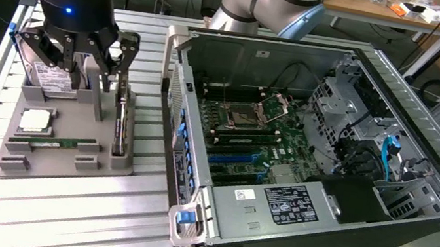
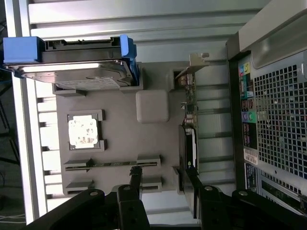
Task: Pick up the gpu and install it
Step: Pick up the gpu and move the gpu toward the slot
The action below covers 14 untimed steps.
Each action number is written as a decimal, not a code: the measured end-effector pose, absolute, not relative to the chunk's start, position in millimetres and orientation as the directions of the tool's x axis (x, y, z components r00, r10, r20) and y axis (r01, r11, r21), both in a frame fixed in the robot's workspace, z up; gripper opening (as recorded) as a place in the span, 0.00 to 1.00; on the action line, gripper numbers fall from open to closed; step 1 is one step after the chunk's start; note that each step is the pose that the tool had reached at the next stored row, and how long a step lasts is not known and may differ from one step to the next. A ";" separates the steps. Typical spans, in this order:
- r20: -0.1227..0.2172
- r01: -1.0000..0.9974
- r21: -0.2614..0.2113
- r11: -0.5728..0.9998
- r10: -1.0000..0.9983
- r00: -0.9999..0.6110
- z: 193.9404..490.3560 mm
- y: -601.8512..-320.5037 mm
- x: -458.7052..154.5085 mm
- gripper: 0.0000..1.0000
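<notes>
One gpu (image 2: 188, 129) stands on its thin edge in a slot of the gray holder (image 1: 55, 160); it is a dark, flat card, and its silver end plate (image 2: 195, 64) sticks out at one end; the card sits on the side of the holder that is nearest the computer case (image 1: 298, 242); it is not in the case.

The gripper (image 1: 93, 77) hangs over the holder with its two fingers spread wide apart; it holds nothing. In the wrist view one finger (image 2: 192, 189) shows by the end of the card and the other finger shows near the middle of the holder; I cannot tell if a finger touches the card.

Other parts sit in the same holder; a hard drive (image 2: 79, 72) with a blue frame stands at the far end from the card; a square chip (image 2: 84, 132) lies flat; a thin green memory stick (image 2: 110, 164) lies in its own slot.

The case lies open on its side at the exterior view's right, just beside the holder; a green board (image 1: 255, 129) shows inside it; both rest on a table of silver slats (image 1: 56, 210).
</notes>
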<state>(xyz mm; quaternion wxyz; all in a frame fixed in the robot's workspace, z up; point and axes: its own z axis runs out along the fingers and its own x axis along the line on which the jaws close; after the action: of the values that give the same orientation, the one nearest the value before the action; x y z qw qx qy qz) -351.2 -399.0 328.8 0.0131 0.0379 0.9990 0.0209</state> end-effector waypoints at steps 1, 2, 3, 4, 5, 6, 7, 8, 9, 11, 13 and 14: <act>-0.025 0.075 0.043 0.996 0.076 -0.997 328.4 -399.0 -351.2 0.48; -0.025 0.075 0.043 0.996 0.076 -0.997 328.1 -399.0 -351.2 0.48; -0.025 0.075 0.043 0.996 0.076 -0.997 327.7 -399.0 -351.2 0.48; -0.025 0.075 0.043 0.996 0.076 -0.997 327.4 -399.0 -351.2 0.48; -0.025 0.075 0.043 0.996 0.076 -0.997 327.1 -399.0 -351.2 0.48; -0.025 0.075 0.043 0.996 0.076 -0.997 326.7 -399.0 -351.2 0.48; -0.024 0.075 0.043 0.996 0.076 -0.997 326.4 -399.0 -351.2 0.48; -0.024 0.075 0.043 0.996 0.076 -0.997 326.0 -399.0 -351.2 0.48; -0.025 0.075 0.043 0.996 0.076 -0.997 325.7 -399.0 -351.2 0.48; -0.025 0.075 0.043 0.996 0.076 -0.997 324.9 -399.0 -351.2 0.48; -0.025 0.075 0.043 0.996 0.076 -0.997 323.8 -399.0 -351.2 0.48; -0.025 0.075 0.043 0.996 0.076 -0.997 323.4 -399.0 -351.2 0.48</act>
<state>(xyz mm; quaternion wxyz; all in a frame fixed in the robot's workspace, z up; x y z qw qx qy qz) -351.2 -399.0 323.4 0.0131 0.0379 0.9990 0.0209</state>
